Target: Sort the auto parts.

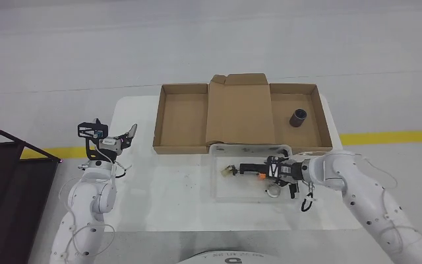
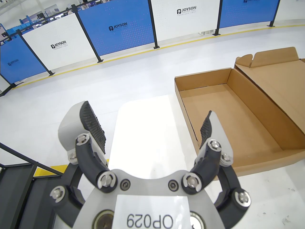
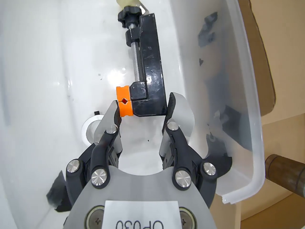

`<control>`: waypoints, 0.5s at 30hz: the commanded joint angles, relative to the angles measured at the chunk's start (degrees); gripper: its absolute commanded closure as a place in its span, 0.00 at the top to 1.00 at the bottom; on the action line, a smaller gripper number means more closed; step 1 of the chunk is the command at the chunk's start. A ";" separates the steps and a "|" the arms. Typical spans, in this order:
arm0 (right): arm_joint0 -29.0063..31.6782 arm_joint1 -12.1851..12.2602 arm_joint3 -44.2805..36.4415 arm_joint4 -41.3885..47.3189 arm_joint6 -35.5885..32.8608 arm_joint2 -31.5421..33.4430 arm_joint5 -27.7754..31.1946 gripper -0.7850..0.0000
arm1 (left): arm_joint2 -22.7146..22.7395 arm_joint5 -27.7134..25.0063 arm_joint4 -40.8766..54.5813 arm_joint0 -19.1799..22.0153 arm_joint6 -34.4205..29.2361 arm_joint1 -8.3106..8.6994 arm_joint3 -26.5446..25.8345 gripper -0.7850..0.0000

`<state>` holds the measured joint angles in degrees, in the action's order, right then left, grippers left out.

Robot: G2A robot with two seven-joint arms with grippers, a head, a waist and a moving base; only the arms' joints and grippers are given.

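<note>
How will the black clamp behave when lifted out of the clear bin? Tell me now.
Probably stiff: the black clamp looks like a solid frame with a metal screw. Likely to sag or pivot, if the jaws of the right gripper pinch only its orange-padded end. Glossy sides may slip.

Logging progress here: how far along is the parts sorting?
Done: one cylinder lies in the right compartment of the box. In hand: nothing; the right gripper is open around the clamp, in the bin. Left: that clamp and a ring beside it to sort; the left gripper hangs open, holding nothing.
</note>
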<state>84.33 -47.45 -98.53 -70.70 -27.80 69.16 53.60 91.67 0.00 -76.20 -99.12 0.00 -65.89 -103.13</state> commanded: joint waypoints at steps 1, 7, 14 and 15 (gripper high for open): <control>-0.93 -0.14 -0.08 1.27 -1.29 -0.71 0.02 1.00 | 0.00 0.00 0.00 0.00 0.00 0.00 0.00 1.00; -1.85 -0.18 -1.43 2.43 -3.08 -1.44 0.10 1.00 | 0.00 0.00 0.00 0.00 0.00 0.00 0.00 1.00; -2.75 -0.35 -2.14 2.49 -4.72 -3.24 0.08 1.00 | 0.00 0.00 0.00 0.00 0.00 0.00 0.00 1.00; -3.04 -0.41 -2.15 2.53 -5.04 -3.68 0.20 1.00 | 0.00 0.00 0.00 0.00 0.00 0.00 0.00 1.00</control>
<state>81.49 -47.82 -100.68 -68.20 -32.62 65.76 53.71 91.67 0.00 -76.20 -99.12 0.00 -65.89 -103.13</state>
